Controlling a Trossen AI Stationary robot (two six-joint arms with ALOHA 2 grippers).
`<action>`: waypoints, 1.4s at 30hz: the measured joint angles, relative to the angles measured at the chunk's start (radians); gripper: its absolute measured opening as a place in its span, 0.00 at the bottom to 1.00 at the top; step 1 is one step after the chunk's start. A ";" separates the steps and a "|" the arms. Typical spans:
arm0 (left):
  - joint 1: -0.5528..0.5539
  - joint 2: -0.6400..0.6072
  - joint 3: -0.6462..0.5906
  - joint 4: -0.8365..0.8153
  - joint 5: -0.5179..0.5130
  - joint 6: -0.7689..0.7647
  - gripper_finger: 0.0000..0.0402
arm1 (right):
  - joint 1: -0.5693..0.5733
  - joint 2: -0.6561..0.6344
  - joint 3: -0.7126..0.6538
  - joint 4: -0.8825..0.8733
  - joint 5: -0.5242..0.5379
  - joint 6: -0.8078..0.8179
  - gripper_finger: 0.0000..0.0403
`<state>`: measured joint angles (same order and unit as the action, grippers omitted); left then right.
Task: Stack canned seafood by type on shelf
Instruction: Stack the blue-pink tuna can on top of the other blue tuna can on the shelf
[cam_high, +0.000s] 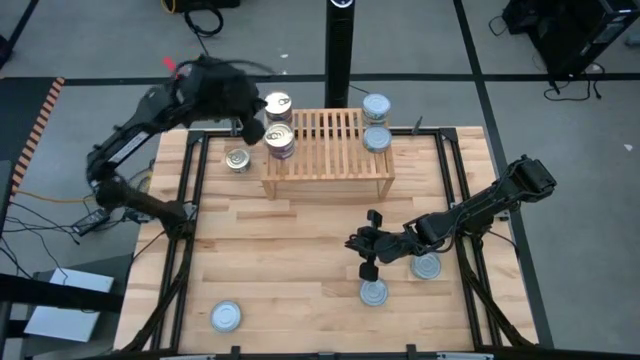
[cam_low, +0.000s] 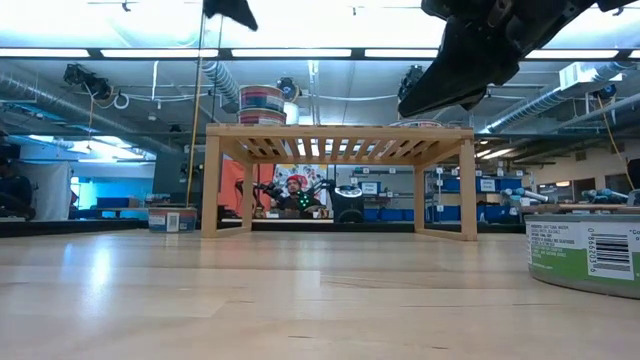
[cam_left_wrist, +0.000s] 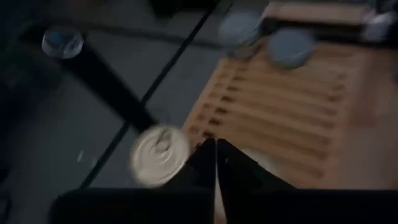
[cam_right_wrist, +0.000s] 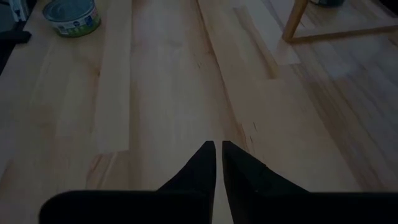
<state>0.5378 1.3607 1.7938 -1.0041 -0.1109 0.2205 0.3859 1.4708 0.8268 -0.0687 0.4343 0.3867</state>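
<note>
High view: left pincer (cam_high: 250, 128) shut, empty, upper left beside gold-lidded tins (cam_high: 279, 140) stacked on shelf (cam_high: 327, 150). Right pincer (cam_high: 367, 243) shut, empty, lower right over bench (cam_high: 290, 260), near two blue-lidded tins (cam_high: 374, 292).

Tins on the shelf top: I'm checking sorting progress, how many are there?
4 visible tops. Two gold-lidded at the shelf's left end, two blue-lidded at its right end. Each may top a stack, so more tins may be hidden underneath.
</note>
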 joint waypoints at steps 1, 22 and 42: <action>-0.021 -0.033 -0.039 0.031 0.006 0.005 0.02 | 0.000 0.000 0.000 0.000 0.001 -0.003 0.09; -0.396 -0.292 -0.962 0.960 -0.008 -0.065 0.01 | 0.000 0.000 -0.124 0.309 0.066 -0.142 0.01; -0.415 -0.085 -1.060 1.066 -0.558 -0.095 0.01 | 0.000 0.000 -0.202 0.441 0.071 -0.147 0.01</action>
<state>0.1232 1.2761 0.7341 0.0616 -0.6689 0.1252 0.3859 1.4708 0.6247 0.3719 0.5053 0.2398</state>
